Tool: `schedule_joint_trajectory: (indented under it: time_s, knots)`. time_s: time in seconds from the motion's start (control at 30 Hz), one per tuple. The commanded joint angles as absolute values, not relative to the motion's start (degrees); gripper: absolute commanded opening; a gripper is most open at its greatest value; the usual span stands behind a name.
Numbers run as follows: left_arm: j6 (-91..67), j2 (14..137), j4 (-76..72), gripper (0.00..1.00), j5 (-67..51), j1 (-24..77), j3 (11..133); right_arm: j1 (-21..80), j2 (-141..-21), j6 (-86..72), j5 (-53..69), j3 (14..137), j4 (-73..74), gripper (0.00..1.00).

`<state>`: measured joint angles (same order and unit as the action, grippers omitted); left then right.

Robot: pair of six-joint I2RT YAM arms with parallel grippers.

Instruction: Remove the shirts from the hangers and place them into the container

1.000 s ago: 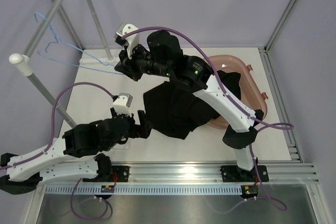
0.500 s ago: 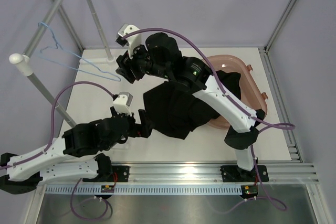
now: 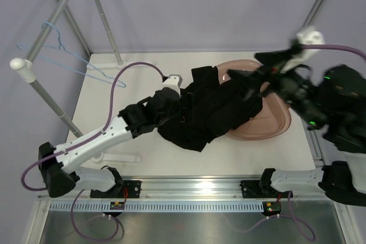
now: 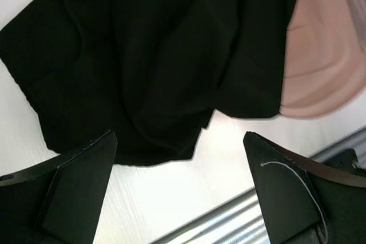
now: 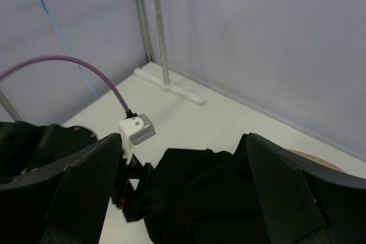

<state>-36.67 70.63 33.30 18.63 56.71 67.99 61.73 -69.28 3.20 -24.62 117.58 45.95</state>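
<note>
**A:** Where do we see the shirt (image 3: 211, 110)?

**B:** We see it crumpled and black, lying half on the table (image 3: 240, 155) and half over the left rim of the tub (image 3: 274, 127). Its right part drapes into the pink tub. Its left part is spread on the white top, outside.

**A:** And the hanger (image 3: 62, 48)?

**B:** It looks bare to us. It hangs by its hook from the slanted rack pole (image 3: 63, 5) at the far left, well apart from the shirt.

**A:** What do we make of the left gripper (image 4: 180, 136)?

**B:** In its wrist view we look down between two fingers set wide apart, with nothing between them. The shirt lies below, and the tub shows at the upper right. From above, the left arm reaches across the table and ends over the shirt's left part. We cannot tell whether the fingers touch the cloth.

**A:** And the right gripper (image 5: 183, 138)?

**B:** It is also spread wide and holds nothing. It is raised above the tub, blurred in the top view, and points left. Its own camera looks between the fingers at the shirt, the left arm's wrist camera (image 5: 136, 128) and the rack's foot (image 5: 171, 87) by the back wall.
</note>
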Motion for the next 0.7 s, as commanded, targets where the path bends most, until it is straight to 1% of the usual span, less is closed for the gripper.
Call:
schedule_joint_trajectory:
  time_s: [0.0, 0.13, 0.33, 0.5, 0.67]
  knots:
    - [-34.1, 74.9, 25.2, 0.99, 8.3, 51.3, 67.5, 61.6, -62.0, -3.0, -29.1, 110.4, 48.1, 0.99]
    - [-33.8, 82.3, 22.2, 0.99, 3.2, 48.6, 67.9, 61.6, -55.7, -5.3, -30.2, 102.7, 49.2, 1.00]
    - [-34.9, 89.4, 16.3, 0.99, 0.7, 48.2, 64.7, 61.6, -51.1, -6.6, -28.4, 94.1, 46.4, 1.00]
    - [-36.6, 90.6, 14.6, 0.99, 2.1, 48.3, 60.3, 61.6, -49.3, -6.9, -27.7, 90.7, 45.6, 0.99]
    - [-38.7, 91.8, 16.7, 0.99, 7.6, 48.3, 58.6, 61.6, -46.6, -7.6, -26.6, 87.1, 43.8, 0.99]
